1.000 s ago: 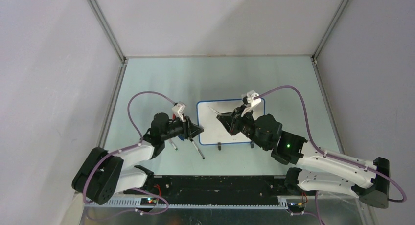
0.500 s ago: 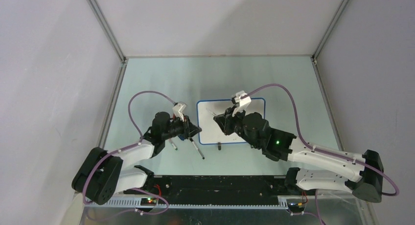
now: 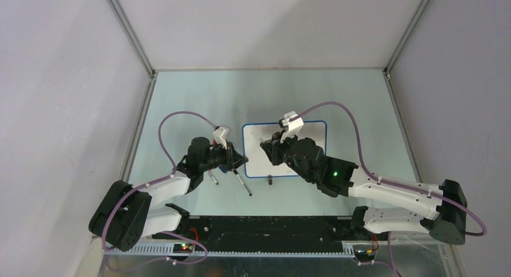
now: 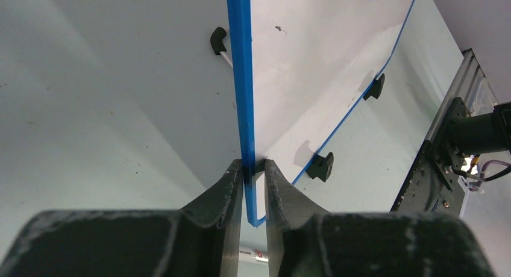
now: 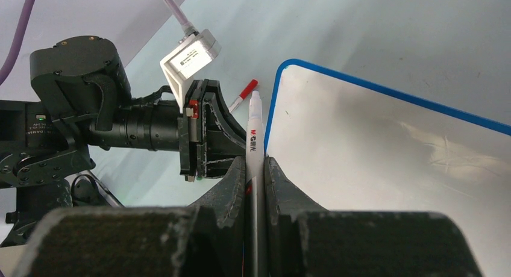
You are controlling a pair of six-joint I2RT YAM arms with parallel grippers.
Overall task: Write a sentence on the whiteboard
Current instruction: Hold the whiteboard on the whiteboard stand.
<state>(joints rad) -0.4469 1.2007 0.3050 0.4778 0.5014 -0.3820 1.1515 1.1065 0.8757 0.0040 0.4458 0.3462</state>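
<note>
**Board held, marker gripped, no words down yet**

The left gripper [image 4: 253,164] is clamped on the blue rim of the whiteboard [image 4: 313,54]. The white face stretches ahead and to its right, with the black clip feet [image 4: 319,167] off to that side. The right gripper [image 5: 256,162] is clenched on a white marker [image 5: 253,135] that juts straight forward. The board's rounded corner lies just beyond the tip, though contact cannot be told. The face looks blank, so the whole sentence seems left to write.

left end effector [image 4: 253,167]: clamped; right end effector [image 5: 257,164]: clamped; both arms angled inward
</note>
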